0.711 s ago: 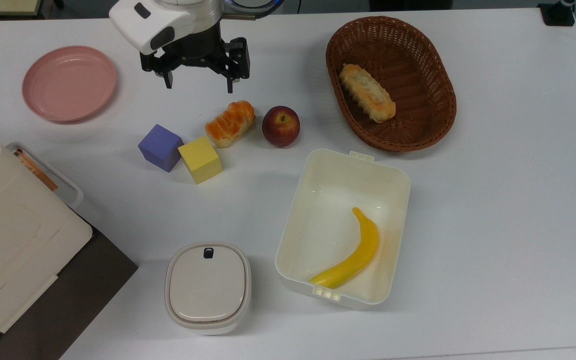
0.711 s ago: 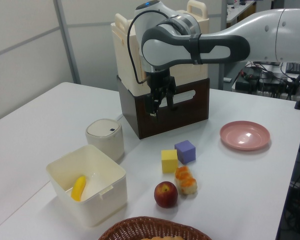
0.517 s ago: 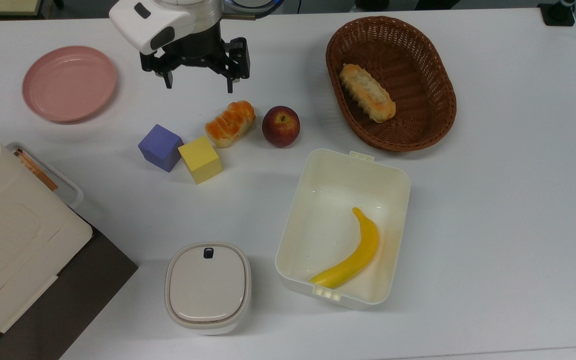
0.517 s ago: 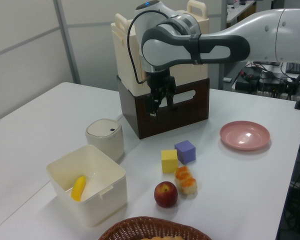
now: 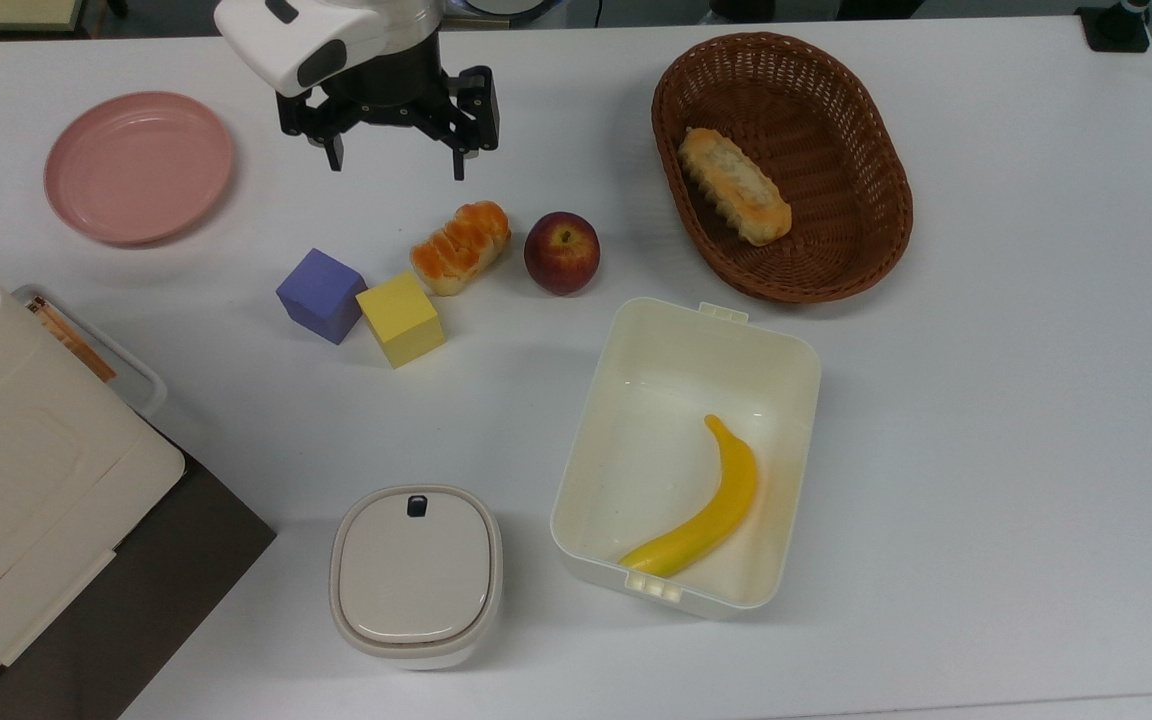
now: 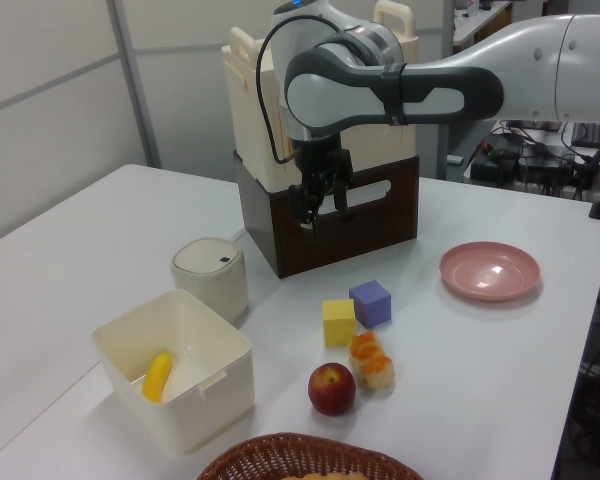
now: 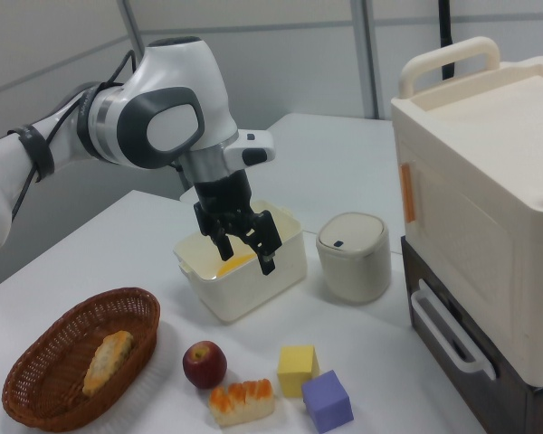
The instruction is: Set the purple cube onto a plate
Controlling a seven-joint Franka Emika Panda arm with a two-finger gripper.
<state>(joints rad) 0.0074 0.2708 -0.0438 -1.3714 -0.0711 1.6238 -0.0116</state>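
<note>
- Currently the end effector (image 5: 396, 158) hangs well above the table (image 5: 986, 420), fingers apart and empty.
- Reaching the cube (image 5: 321, 295) looks like the step in hand: best to come down over its middle, fingers turned square to two free faces.
- Its right corner, in the top view, touches or nearly touches the yellow cube (image 5: 400, 319), so the fingers should close on faces away from that contact.
- In the top view the cube lies below and slightly left of the end effector, well apart; the plate (image 5: 139, 166) sits at the far left, empty.
</note>
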